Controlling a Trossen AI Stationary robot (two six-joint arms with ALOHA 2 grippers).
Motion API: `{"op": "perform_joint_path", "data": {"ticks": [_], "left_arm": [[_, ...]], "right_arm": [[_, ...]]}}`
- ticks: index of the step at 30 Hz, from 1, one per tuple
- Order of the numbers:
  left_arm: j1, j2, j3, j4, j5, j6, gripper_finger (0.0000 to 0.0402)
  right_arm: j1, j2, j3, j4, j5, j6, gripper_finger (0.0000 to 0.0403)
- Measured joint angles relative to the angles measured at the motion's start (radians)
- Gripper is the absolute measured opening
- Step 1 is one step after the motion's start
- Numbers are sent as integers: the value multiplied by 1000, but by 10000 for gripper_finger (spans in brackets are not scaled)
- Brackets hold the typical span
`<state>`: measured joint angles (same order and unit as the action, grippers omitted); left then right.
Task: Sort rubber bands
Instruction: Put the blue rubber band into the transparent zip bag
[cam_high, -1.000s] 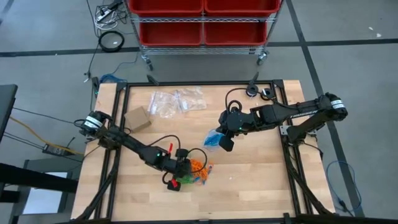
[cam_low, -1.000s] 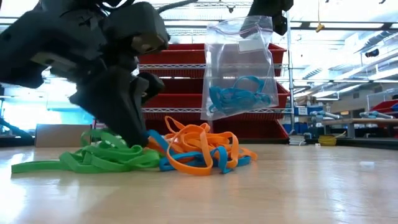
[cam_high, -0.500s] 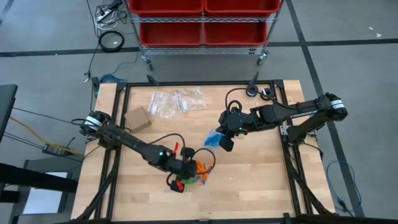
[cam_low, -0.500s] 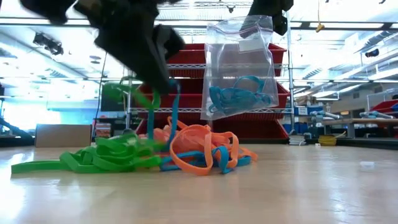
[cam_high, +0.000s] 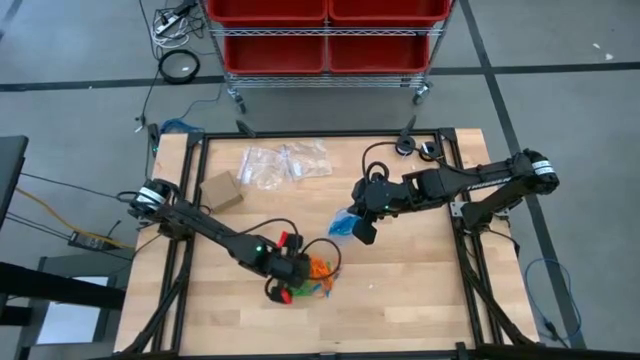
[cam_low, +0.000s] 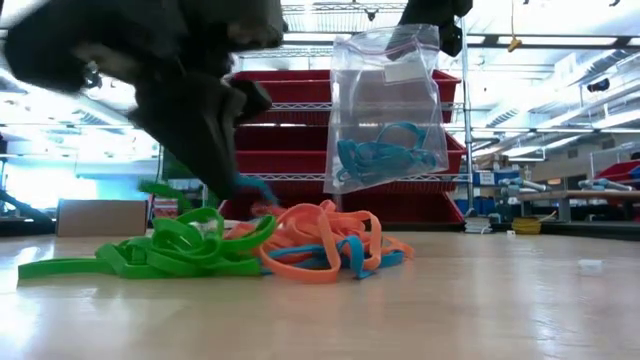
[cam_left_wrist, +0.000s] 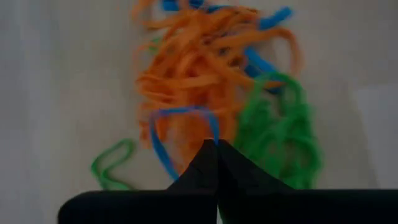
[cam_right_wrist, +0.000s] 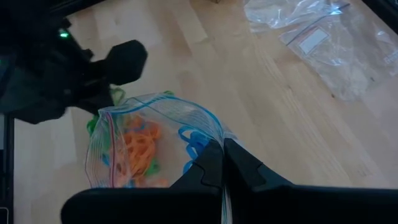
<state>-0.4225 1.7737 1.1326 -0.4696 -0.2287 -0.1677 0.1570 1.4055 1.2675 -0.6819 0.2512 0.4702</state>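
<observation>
Orange, blue and green rubber bands (cam_low: 250, 245); red bins (cam_high: 325, 30); clear bag (cam_low: 385, 110).

So the surface is a light wooden butcher-block table (cam_high: 400, 290) with a black metal frame round its edges. Near the front, a bit left of the middle, sits a tangled heap of thin orange, blue and green rubber bands (cam_high: 316, 274), the green ones spilling out to one side in the low view (cam_low: 150, 255). Toward the back there's a loose bunch of empty clear plastic zip bags (cam_high: 285, 163), a small brown cardboard box (cam_high: 222, 190) just left of them, and some black cable coils (cam_high: 405, 146) at the far edge.
</observation>
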Motion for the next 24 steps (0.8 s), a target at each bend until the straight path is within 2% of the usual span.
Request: {"op": "perform_joint_path", "data": {"ticks": [8,24], "left_arm": [[10,0,-50,122,-16,-52,4],[15,0,-51,146,-1,-95,13]], "right_arm": [[0,0,0,0,0,1,0],[0,0,0,0,0,2,0]]}}
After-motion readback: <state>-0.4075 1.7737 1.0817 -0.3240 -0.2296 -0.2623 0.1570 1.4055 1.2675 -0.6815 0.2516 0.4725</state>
